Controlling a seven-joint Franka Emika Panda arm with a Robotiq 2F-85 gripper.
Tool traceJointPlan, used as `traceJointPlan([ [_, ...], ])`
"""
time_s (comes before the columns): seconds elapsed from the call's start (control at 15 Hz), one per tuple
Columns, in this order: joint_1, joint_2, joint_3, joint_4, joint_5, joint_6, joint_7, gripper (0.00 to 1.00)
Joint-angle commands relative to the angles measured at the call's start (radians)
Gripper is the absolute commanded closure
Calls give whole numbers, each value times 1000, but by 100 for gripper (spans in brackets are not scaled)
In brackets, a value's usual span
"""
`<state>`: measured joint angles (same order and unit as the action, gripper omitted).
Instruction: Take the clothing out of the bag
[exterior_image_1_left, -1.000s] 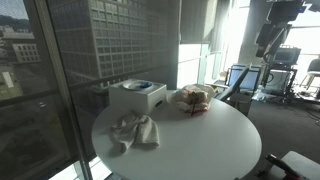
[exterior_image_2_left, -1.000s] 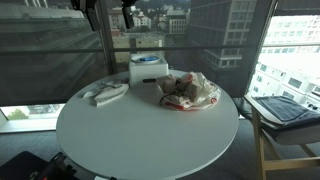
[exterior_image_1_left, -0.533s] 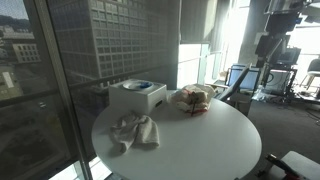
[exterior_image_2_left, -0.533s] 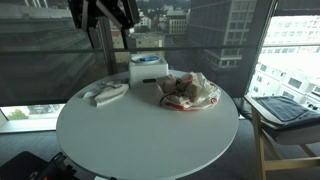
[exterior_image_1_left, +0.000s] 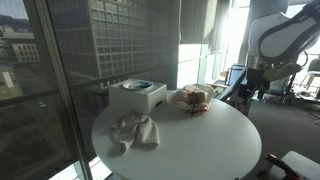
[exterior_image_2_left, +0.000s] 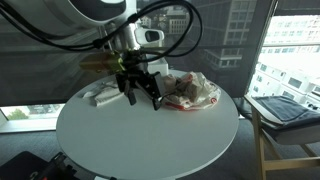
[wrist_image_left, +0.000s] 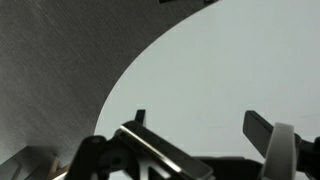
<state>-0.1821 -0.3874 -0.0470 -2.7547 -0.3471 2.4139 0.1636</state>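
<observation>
Near the window-side edge of the tabletop (exterior_image_2_left: 150, 145) the bag (exterior_image_2_left: 205, 92) lies bulging with clothing (exterior_image_2_left: 180, 98), apparently untouched, while the gripper (exterior_image_2_left: 143, 97) hovers near it, jaws spread and empty, so the whole removal seems left to do.

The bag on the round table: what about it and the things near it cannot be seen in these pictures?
Contents of the bag: too small and crumpled in both exterior views.
White box: in an exterior view the gripper hides most of it.
Wrist view: bare table and floor; the bag lies outside the frame.
</observation>
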Motion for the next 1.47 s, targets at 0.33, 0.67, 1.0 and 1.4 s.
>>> traceJointPlan([
  [0.33, -75, 555, 52, 446, -419, 244, 440, 0],
  [0.67, 82, 831, -92, 748, -386, 244, 490, 0],
  [1.0, 158, 1056, -137, 1042, -240, 251, 510, 0],
  [1.4, 225, 1228, -225, 1222, -38, 251, 504, 0],
])
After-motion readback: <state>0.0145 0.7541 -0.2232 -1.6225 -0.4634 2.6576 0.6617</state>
